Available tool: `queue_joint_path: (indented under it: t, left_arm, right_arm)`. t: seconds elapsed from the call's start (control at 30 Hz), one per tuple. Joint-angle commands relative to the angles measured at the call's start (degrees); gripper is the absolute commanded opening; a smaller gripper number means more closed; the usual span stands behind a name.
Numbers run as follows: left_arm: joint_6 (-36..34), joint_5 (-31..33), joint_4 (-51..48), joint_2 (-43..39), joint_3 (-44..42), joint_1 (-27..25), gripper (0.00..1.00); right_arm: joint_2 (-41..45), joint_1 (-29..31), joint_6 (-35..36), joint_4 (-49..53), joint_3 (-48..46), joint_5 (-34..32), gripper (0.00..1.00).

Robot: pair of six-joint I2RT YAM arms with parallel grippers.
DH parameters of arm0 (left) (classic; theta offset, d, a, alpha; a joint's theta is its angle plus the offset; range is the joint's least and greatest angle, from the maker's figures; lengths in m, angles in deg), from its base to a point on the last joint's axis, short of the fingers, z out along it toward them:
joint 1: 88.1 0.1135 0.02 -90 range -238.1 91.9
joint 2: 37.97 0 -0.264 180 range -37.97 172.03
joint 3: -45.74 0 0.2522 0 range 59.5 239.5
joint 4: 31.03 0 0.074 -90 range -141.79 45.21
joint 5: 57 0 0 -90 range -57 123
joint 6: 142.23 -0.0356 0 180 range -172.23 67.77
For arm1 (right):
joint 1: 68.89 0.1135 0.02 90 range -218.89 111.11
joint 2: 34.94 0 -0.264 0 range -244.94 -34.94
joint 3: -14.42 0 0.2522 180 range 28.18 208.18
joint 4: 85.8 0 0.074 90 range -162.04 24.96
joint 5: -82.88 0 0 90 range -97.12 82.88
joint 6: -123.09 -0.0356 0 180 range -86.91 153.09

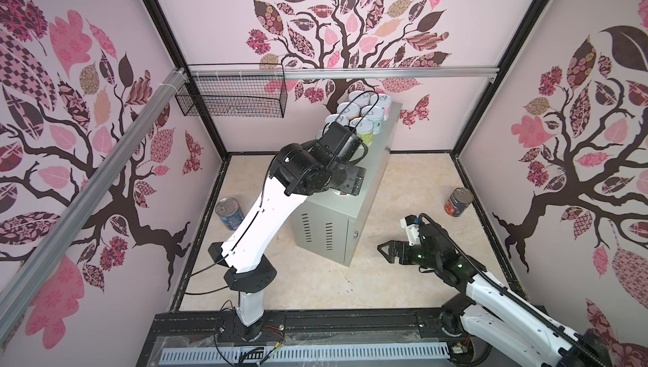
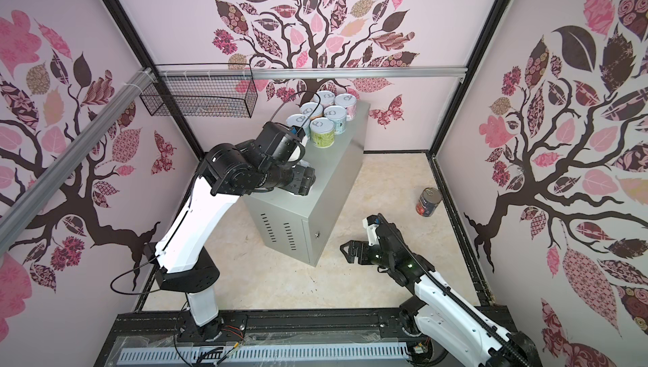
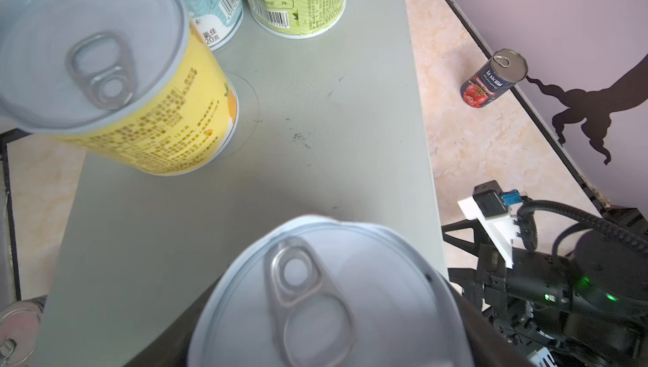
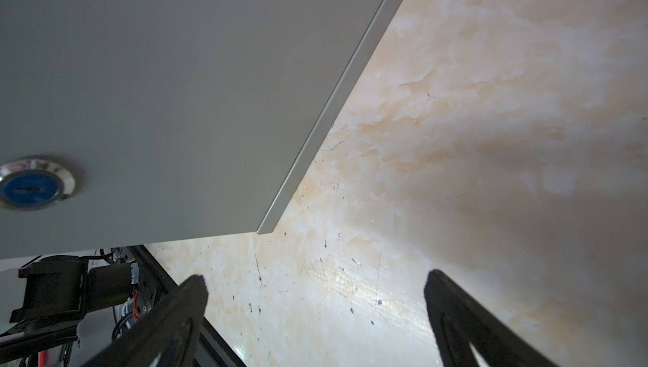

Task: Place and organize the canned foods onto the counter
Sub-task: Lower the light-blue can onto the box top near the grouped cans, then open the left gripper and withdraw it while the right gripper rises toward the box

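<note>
Beige floor (image 1: 315,277), mesh basket (image 1: 231,97), tomato can (image 1: 458,201)

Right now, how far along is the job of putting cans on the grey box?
Done: short pastel-labelled cans stand clustered on the light-grey metal counter. In hand: the left gripper is over one more pull-tab can there. Left: the tall blue can and dark tomato can, both on the floor.

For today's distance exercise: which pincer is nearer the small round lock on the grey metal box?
Right. The right pincer sits low beside the round lock; the left pincer is up above the grey box.
</note>
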Motion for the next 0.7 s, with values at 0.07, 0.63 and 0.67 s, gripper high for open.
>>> queue_joint_path:
  t: [0.07,0.63,0.67]
  left_arm:
    - [-0.88,0.18,2.24,0.93,3.00,-0.21,0.84]
    - [0.23,2.15,9.01,-10.06,-1.49,-0.07,0.98]
    - [0.75,2.49,9.57,-11.87,-3.17,0.18,0.98]
  right_arm:
    - [3.20,0.24,-0.22,3.89,2.97,-1.42,1.00]
    - [9.00,0.24,7.43,15.74,23.73,-6.21,1.00]
    - [8.29,0.29,8.25,16.48,25.37,-6.28,1.00]
